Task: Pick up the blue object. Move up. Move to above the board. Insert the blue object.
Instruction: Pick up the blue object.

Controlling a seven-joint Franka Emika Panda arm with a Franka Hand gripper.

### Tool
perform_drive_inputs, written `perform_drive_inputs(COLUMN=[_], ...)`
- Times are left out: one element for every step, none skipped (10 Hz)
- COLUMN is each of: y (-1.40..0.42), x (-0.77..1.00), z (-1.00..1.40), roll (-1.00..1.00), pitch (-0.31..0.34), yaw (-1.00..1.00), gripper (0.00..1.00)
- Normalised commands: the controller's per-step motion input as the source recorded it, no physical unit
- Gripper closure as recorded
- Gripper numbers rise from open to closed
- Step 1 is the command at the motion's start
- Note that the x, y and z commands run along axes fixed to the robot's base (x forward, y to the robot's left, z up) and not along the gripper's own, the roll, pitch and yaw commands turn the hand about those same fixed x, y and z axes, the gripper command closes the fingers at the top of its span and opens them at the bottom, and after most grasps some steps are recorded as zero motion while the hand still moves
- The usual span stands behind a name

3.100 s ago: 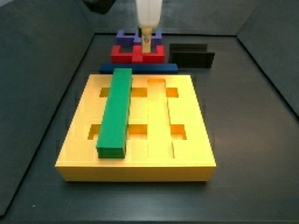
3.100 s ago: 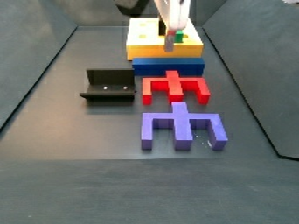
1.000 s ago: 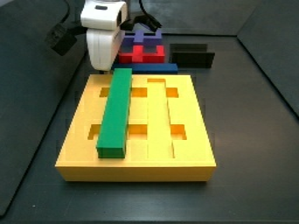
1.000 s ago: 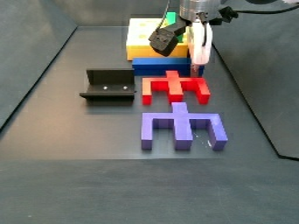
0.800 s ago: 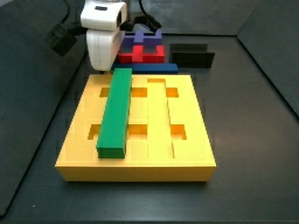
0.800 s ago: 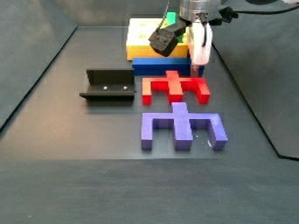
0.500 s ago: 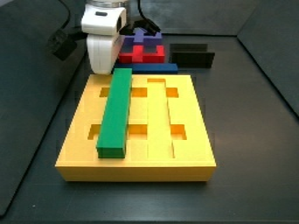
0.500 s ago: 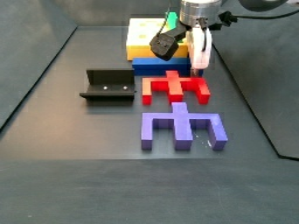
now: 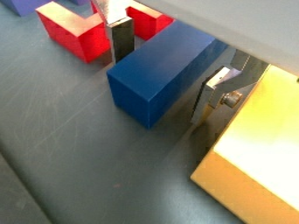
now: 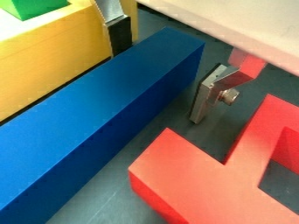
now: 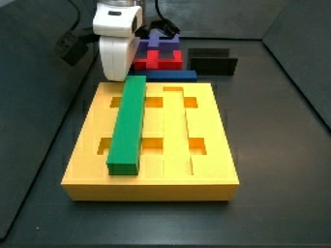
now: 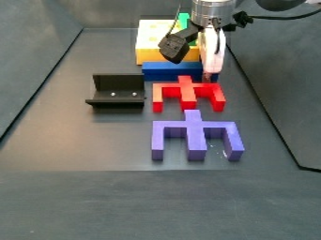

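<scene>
Pick-up step in hand. The gripper (image 10: 166,66) sits low at the far end of the yellow board (image 11: 207,160), fingers (image 10: 214,94) spread astride the blue bar (image 10: 100,122) on the floor beside it, not yet pinching. Next: close, then lift.

Green bar (image 11: 127,126), red piece (image 12: 189,92), purple notched block (image 12: 194,136), fixture (image 12: 115,92)

Even overhead light — soft blur
</scene>
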Motion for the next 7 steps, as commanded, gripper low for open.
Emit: perform_drive_inputs(y=[0.00, 0.00, 0.00, 0.00, 0.00, 0.00, 0.00], x=[0.03, 0.00, 0.00, 0.00, -0.10, -0.11, 0.00], z=[0.00, -0.01, -0.04, -0.12, -0.17, -0.15, 0.00], roll=[-0.02, 0.00, 0.00, 0.00, 0.04, 0.03, 0.00], pitch=[0.000, 0.000, 0.000, 0.000, 0.000, 0.000, 0.000], yaw=[0.05, 0.03, 0.03, 0.00, 0.00, 0.00, 0.00], gripper=[0.00, 0.00, 0.00, 0.00, 0.00, 0.00, 0.00])
